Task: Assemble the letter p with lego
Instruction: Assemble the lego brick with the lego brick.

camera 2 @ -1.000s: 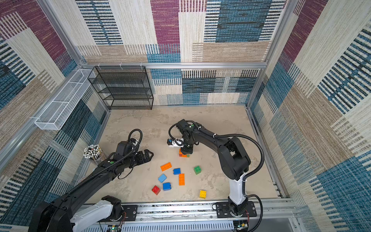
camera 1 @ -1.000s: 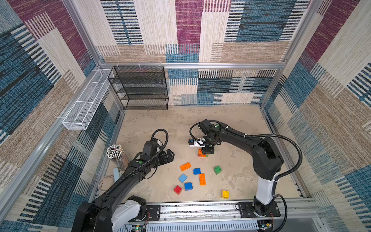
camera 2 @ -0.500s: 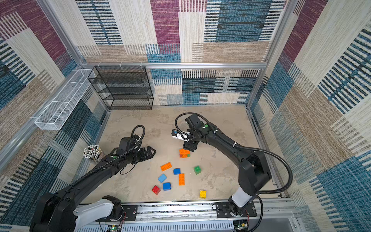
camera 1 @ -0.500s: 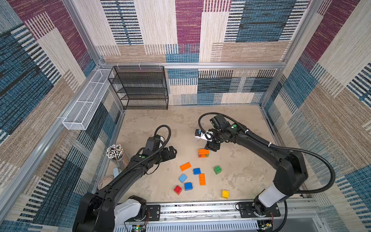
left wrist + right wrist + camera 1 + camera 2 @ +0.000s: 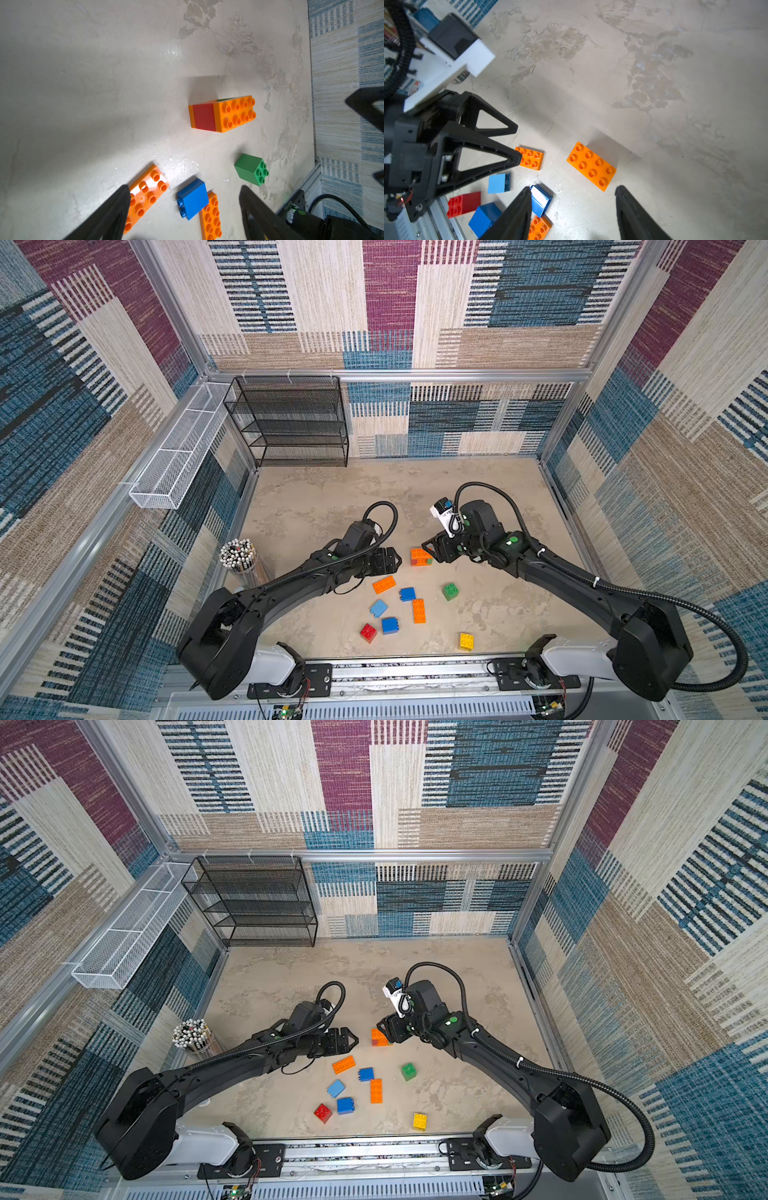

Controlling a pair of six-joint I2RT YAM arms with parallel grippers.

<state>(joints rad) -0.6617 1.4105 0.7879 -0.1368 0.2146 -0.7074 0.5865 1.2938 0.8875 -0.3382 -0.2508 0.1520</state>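
Lego stack [image 5: 420, 556], orange sandwiching red, stands mid-desk [image 5: 332, 497] in both top views; loose bricks [image 5: 419, 610] lie nearer the bases, with woven patchwork walls [image 5: 540, 302] around. On the left wrist I see the left tool [image 5: 184, 188] spread, empty. On the right wrist, the right tool [image 5: 573, 187] is also spread.

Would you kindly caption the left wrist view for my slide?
Open left gripper facing an orange-and-red stack, with a green brick, a blue brick and orange bricks loose nearby.
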